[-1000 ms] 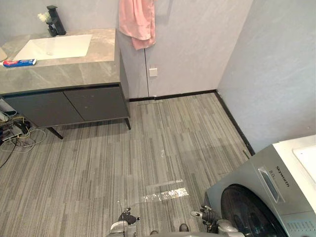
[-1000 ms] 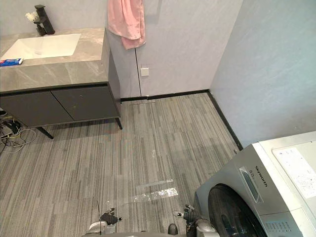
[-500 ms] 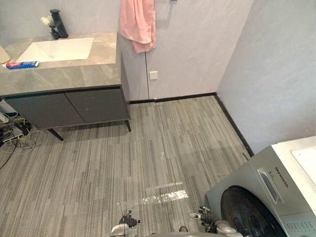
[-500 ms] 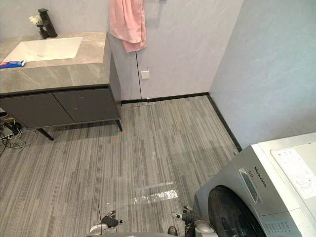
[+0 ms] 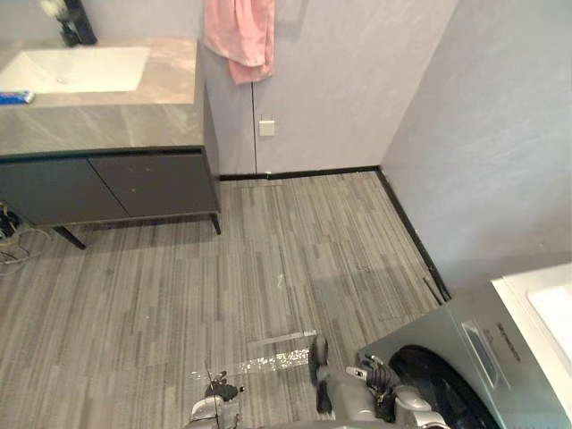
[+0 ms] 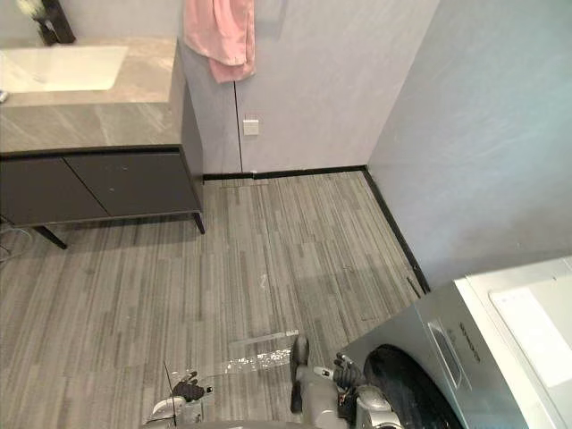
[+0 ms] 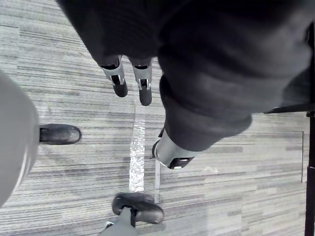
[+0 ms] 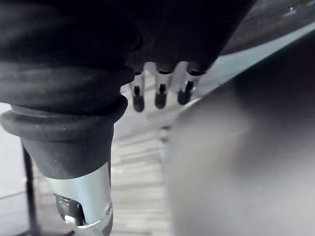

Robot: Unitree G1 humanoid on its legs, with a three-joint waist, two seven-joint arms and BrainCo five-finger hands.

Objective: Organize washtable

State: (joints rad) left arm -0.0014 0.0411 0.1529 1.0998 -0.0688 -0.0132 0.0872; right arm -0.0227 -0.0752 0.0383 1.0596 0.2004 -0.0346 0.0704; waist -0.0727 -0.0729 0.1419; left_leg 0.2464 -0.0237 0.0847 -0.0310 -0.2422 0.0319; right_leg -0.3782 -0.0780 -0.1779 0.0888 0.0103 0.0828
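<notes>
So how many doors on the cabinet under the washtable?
2: the left dark grey cabinet door and the right dark grey cabinet door, side by side under the grey stone countertop. The view's edge cuts the cabinet, so more may be hidden.

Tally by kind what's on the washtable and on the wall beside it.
Sink: 1
Tap: 1
Tube: 1
Flower bunch: 1
Towel: 1
Socket: 1
Total: 6
</notes>
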